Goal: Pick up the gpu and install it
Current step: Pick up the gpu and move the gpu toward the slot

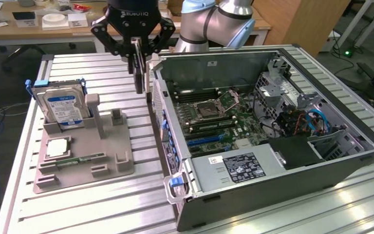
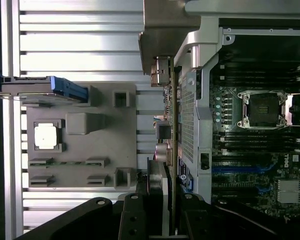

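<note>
The gpu (image 1: 139, 70) is a thin dark card seen edge-on, hanging upright from my gripper (image 1: 136, 48), which is shut on its upper edge. It hangs in the air above the table, between the grey fixture tray (image 1: 102, 146) and the near wall of the open computer case (image 1: 174, 161). In the wrist view the gpu (image 2: 173, 125) runs as a thin line out from my gripper (image 2: 169, 192), just outside the perforated case wall (image 2: 189, 120). The motherboard (image 1: 213, 117) lies exposed inside the case.
A silver blue-labelled hard drive (image 1: 62, 107) stands upright in the fixture tray, with a pale square chip (image 1: 57, 147) and a green memory stick (image 1: 80, 160) nearer the front. The ribbed metal table (image 1: 96, 209) surrounds both. A power supply (image 1: 239, 168) fills the case's front corner.
</note>
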Motion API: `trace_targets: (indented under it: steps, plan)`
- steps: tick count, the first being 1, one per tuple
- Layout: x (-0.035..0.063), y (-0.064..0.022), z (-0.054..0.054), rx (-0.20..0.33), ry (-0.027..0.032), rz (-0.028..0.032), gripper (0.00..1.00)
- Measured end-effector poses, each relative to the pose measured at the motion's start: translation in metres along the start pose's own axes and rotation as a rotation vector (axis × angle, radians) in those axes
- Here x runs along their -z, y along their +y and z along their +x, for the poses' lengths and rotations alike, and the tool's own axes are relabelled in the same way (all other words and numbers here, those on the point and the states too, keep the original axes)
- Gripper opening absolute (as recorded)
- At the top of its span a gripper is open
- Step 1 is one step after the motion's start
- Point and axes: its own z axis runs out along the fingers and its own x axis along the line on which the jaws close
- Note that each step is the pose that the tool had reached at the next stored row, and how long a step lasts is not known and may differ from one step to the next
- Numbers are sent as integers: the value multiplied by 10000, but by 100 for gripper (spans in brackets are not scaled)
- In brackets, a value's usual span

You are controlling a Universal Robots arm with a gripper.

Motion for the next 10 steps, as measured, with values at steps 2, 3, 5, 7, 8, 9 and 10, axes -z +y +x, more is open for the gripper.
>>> trace_targets:
  steps: [2, 3, 5, 7, 8, 9, 10]
  plan:
    - [0, 0, -9, 0, 0, 0, 28]
    - [0, 0, -14, 0, 0, 0, 28]
    - [0, 0, -22, 0, 0, 0, 28]
    - [0, 0, -33, 0, 0, 0, 28]
    - [0, 0, -37, 0, 0, 0, 28]
    - [0, 1, -42, 0, -1, 0, 28]
    - [0, 1, -47, 1, 0, 0, 28]
